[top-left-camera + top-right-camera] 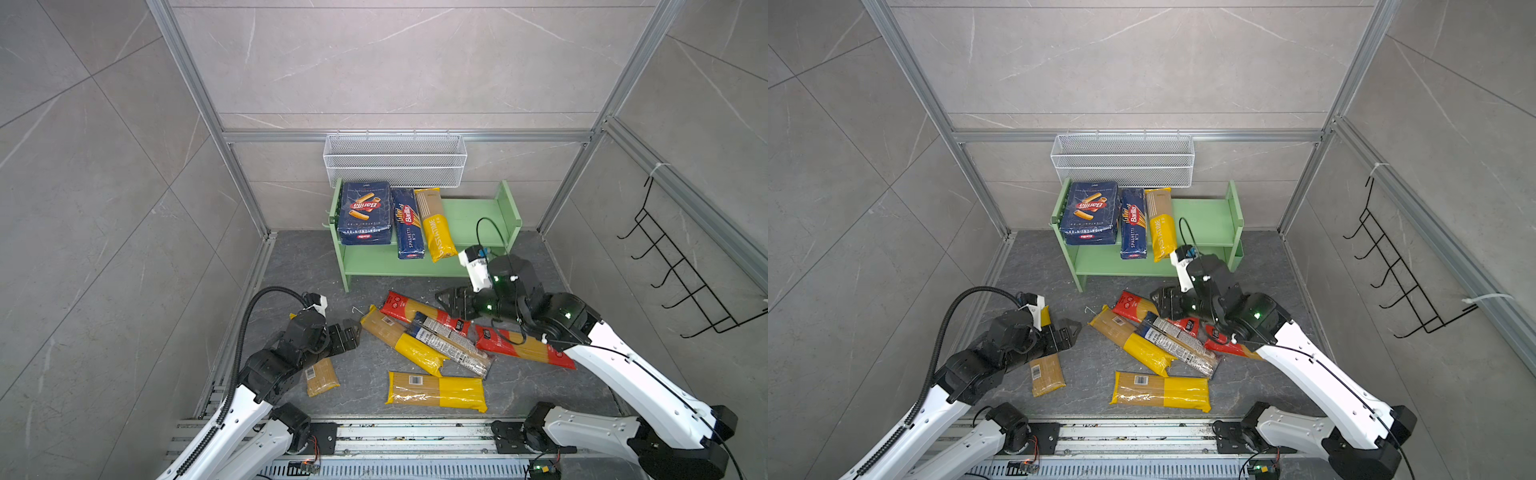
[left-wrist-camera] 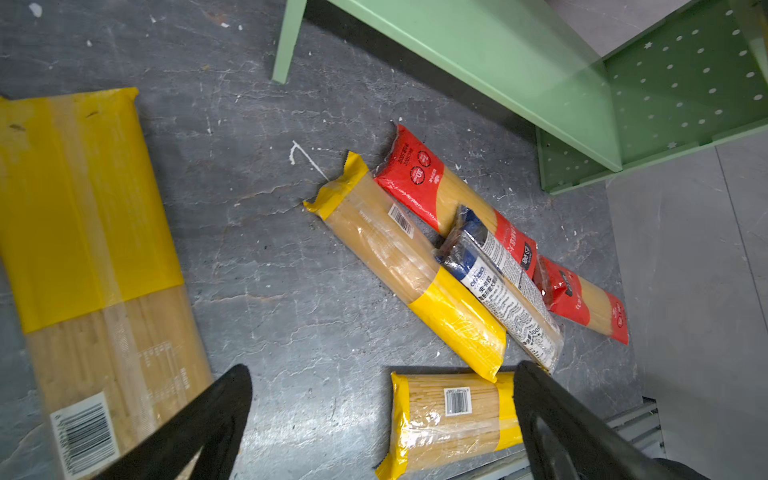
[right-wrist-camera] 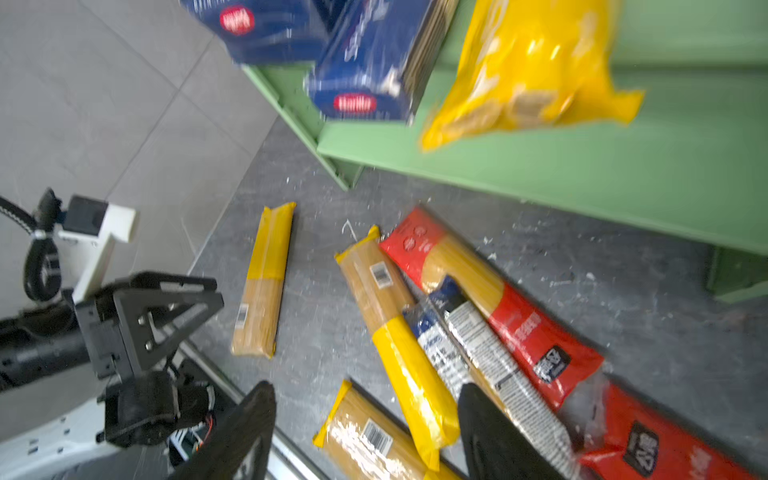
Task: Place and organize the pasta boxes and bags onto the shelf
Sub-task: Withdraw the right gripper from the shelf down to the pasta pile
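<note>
Shelf (image 1: pixel 478 216) top tier, left end: wide box (image 1: pixel 365 212), narrow box (image 1: pixel 408 224), yellow bag (image 1: pixel 436 226) placed. Six bags (image 1: pixel 436 390) lie on floor (image 1: pixel 361 395), nearer. Left gripper (image 1: pixel 356 330) and right gripper (image 1: pixel 441 300) spread, empty.

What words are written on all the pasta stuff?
"Barilla" and "RIGATONI": wide blue box.
"Barilla" and "SPAGHETTI N°5": narrow blue box.
"PASTATIME", I think: yellow bag on the shelf.
Floor bags: print too small or blurred to read.

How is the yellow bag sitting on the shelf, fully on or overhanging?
Overhanging: the yellow bag lies on the top tier of the shelf, its yellow end past the front edge.
</note>
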You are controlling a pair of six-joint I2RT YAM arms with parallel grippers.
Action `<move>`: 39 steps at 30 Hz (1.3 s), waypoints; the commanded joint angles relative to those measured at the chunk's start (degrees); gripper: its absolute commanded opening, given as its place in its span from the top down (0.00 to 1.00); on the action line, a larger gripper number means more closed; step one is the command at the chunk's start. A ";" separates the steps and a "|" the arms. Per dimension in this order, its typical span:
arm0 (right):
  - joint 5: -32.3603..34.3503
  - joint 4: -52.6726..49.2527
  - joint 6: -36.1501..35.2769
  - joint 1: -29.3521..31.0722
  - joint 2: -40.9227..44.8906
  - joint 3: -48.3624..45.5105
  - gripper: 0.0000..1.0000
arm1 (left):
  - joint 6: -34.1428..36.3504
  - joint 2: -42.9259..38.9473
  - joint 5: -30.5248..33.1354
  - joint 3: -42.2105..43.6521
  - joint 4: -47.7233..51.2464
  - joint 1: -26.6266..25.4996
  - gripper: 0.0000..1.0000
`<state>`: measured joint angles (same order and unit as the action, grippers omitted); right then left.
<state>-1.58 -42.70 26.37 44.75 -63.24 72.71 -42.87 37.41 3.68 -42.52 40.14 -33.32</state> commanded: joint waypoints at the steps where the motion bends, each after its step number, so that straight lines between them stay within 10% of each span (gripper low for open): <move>1: -0.09 -0.86 2.12 2.52 3.28 -6.44 0.28 | -1.43 -2.78 2.11 0.22 3.51 0.27 0.00; 16: 0.04 2.07 6.92 10.28 6.00 -26.91 0.27 | -4.41 -7.24 1.96 3.98 6.15 0.27 0.00; 39: 10.55 8.18 0.89 18.27 -18.71 -18.88 0.18 | -3.81 -6.58 4.85 2.57 8.57 0.35 0.00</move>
<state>4.82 -36.29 30.59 62.67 -79.59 50.39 -47.13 30.57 7.33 -38.11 48.36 -33.32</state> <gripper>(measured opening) 0.803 0.997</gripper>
